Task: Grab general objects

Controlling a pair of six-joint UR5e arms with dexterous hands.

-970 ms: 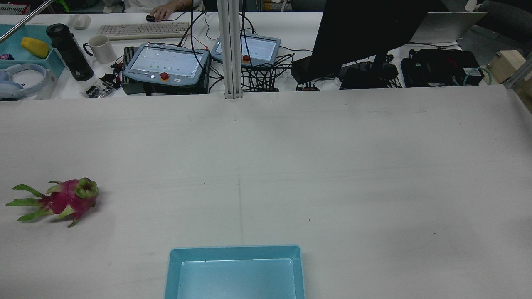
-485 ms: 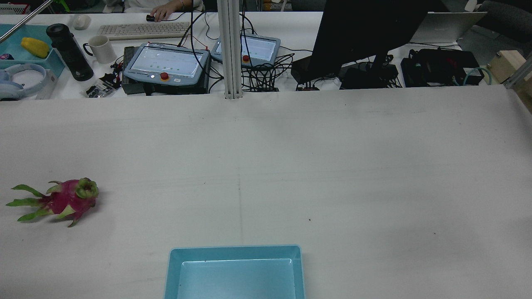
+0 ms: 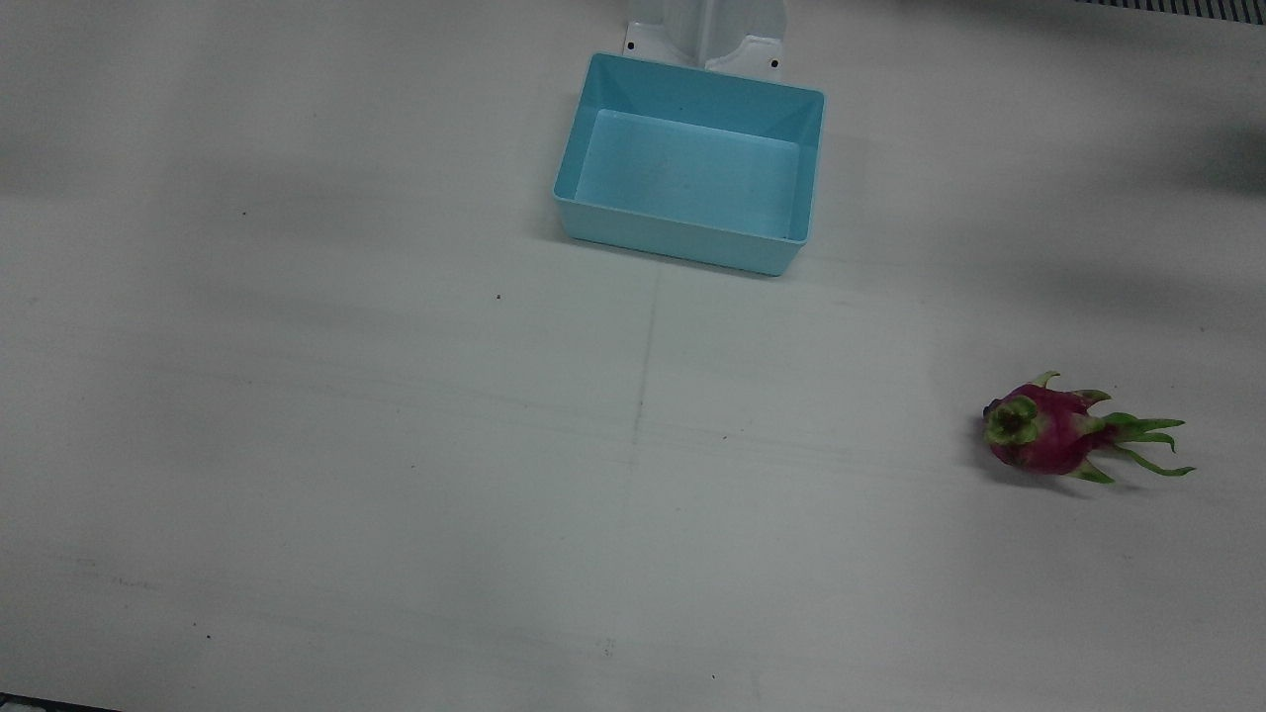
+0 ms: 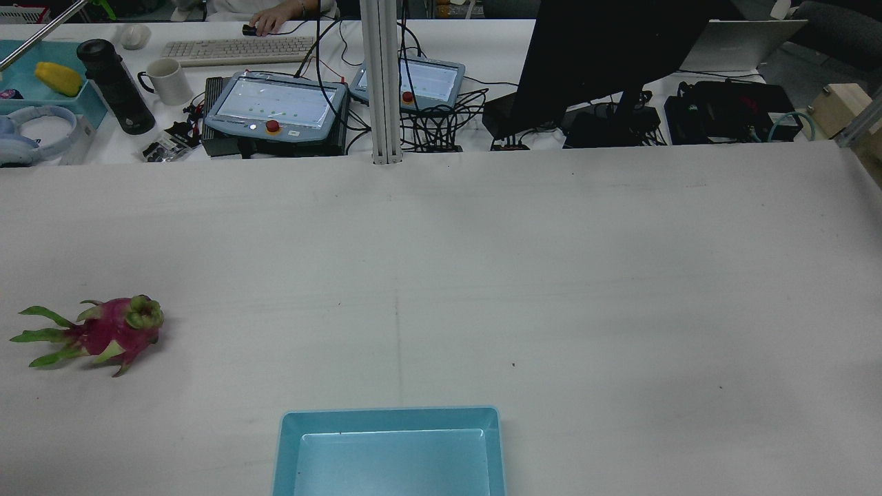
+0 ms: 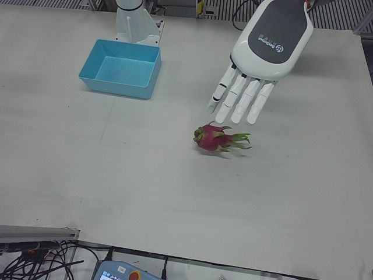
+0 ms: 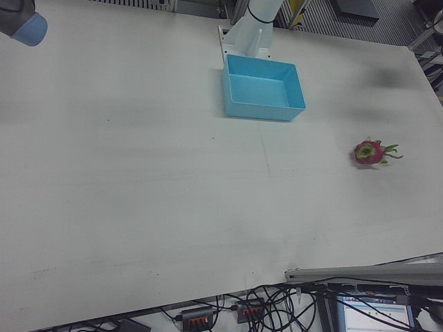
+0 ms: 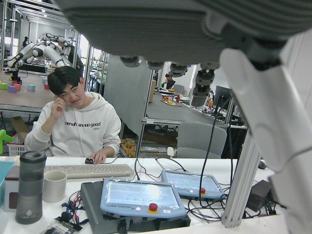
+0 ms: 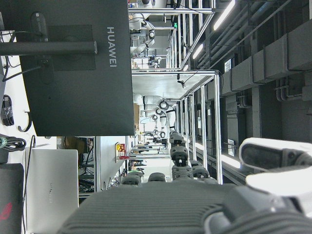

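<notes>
Left hand (image 5: 249, 87) open, fingers spread, moving high and off to the side of dragon fruit (image 5: 217, 138), pointing nearly level; bin (image 5: 120, 68) well off toward base; right hand empty, fingers extended

A pale, scuffed worktop (image 4: 482, 262) fills the station, with a faint seam running across its middle. Beyond its far edge stands a white desk (image 4: 482, 41) crowded with a keyboard (image 4: 238, 49), a white mug (image 4: 169, 80), a dark flask (image 4: 116, 86), two teach pendants (image 4: 275, 105) and tangled black cables (image 4: 434, 124). An aluminium post (image 4: 382, 79) rises at the worktop's far edge. A black monitor (image 4: 606, 55) stands to one side, a person in a white hoodie (image 7: 73, 124) sits behind, and ceiling strip lights (image 8: 226, 14) run overhead.
</notes>
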